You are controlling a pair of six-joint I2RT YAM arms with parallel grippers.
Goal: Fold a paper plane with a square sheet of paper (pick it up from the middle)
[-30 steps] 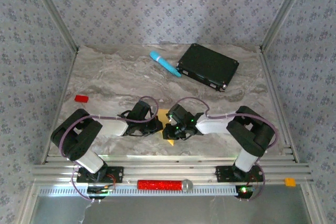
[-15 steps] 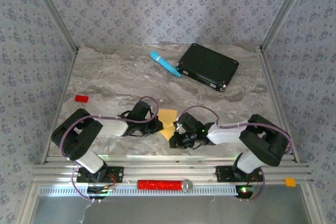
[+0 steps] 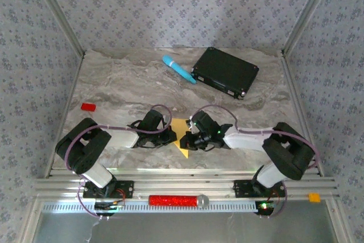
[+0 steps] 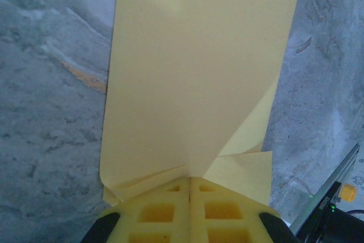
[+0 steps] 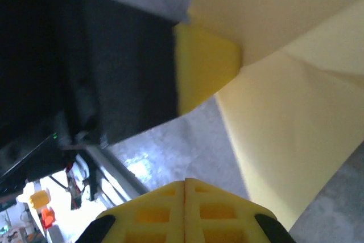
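Your left gripper (image 4: 189,185) is clenched on the left edge of the square sheet of paper (image 4: 199,72). The sheet is partly folded and sits at the near middle of the table (image 3: 125,83). Your right gripper (image 5: 185,187), just right of the sheet, is pinched closed on nothing.

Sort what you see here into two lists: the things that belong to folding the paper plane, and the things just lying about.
Belongs to the job:
square sheet of paper, already partly creased
left gripper, shut
right gripper, shut

Just lying about:
light-blue cylinder
black flat box
small red block
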